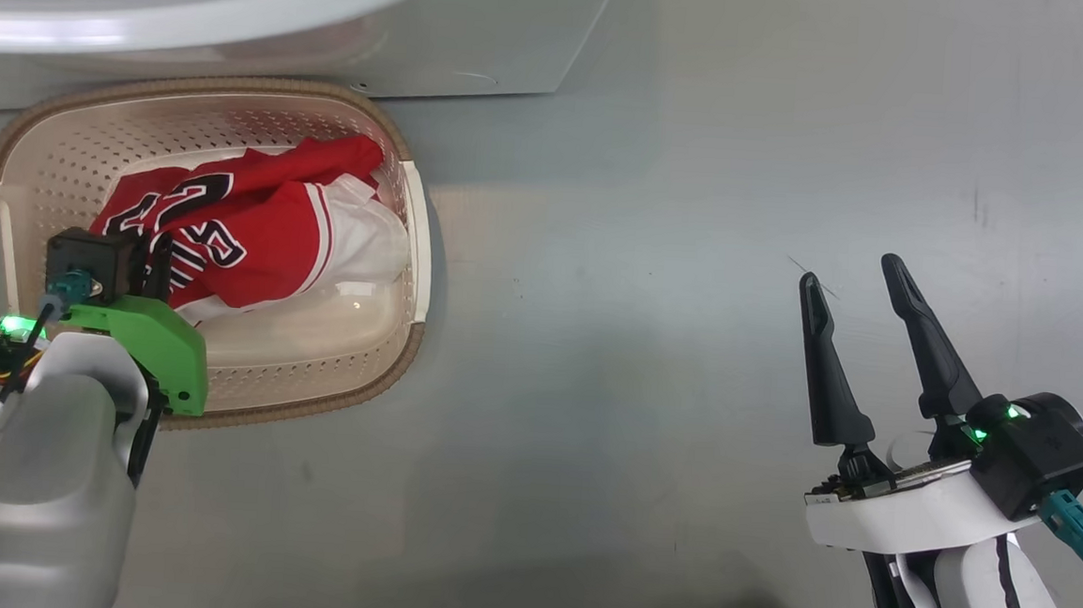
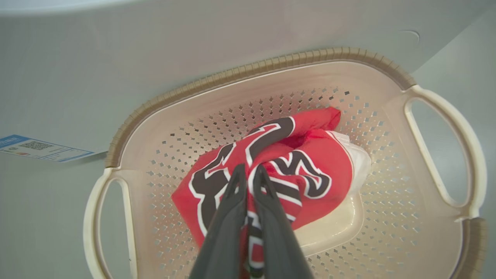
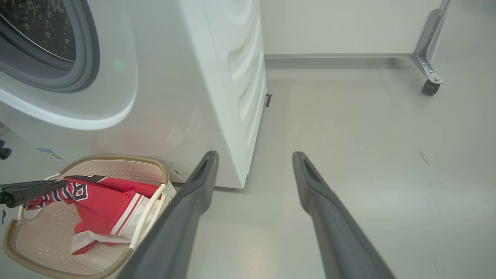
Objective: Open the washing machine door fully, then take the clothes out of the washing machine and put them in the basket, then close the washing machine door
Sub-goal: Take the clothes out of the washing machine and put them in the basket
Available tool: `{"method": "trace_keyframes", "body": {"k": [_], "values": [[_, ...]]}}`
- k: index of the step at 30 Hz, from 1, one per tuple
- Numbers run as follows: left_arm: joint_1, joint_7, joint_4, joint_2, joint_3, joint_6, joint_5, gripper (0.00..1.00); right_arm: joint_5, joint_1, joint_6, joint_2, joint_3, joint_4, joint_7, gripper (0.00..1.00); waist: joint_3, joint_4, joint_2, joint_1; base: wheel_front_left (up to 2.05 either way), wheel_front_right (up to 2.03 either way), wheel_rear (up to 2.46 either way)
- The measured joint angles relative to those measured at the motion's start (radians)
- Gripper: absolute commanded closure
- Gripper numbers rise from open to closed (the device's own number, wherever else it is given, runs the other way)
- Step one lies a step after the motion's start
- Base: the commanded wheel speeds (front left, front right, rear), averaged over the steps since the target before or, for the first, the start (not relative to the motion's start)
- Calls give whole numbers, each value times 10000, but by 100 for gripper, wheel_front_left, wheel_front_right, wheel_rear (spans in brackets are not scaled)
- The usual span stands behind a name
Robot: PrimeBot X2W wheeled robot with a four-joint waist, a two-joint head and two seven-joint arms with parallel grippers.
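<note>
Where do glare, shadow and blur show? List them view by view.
Head view: a white glare band on the washing machine, and a soft shadow on the floor right of the basket. Left wrist view: left gripper soft near the lens, clothes sharp. Right wrist view: right gripper blurred low down, machine edges bowed.

Pale grey floor [image 3: 348, 128], glossy, with faint dark scuff [image 3: 423, 156]. White panel [image 3: 337, 25] at far end, on metal leg [image 3: 428, 54]; small dark caster [image 3: 429, 87] touching floor.
</note>
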Motion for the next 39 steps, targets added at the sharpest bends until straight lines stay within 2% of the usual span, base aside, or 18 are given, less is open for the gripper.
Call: {"method": "trace_keyframes", "body": {"k": [10,11,12,13,27,39], "values": [[-417,100,738,-82,46,2,-44,100,-92,-127,-12,-23,-13,6,-2,0,238,60,0,0,0,0,0],[-473,98,805,-100,56,2,-46,78,-92,-154,-12,-23,-13,8,-2,0,241,71,0,0,0,0,0],[-522,98,878,-113,63,2,-46,22,-92,-177,-12,-23,-10,12,-2,0,242,80,0,0,0,0,0],[-559,98,941,-119,61,2,-46,0,-92,-188,-12,-21,-4,17,-2,0,240,89,0,0,0,0,0],[-613,-140,1657,-180,173,6,-132,0,-92,-379,-2,4,23,451,-4,0,-337,183,0,0,0,0,0],[-577,-341,1358,-587,90,-102,-219,0,46,-522,15,27,-178,999,-4,0,-1526,418,0,0,0,0,0]]}}
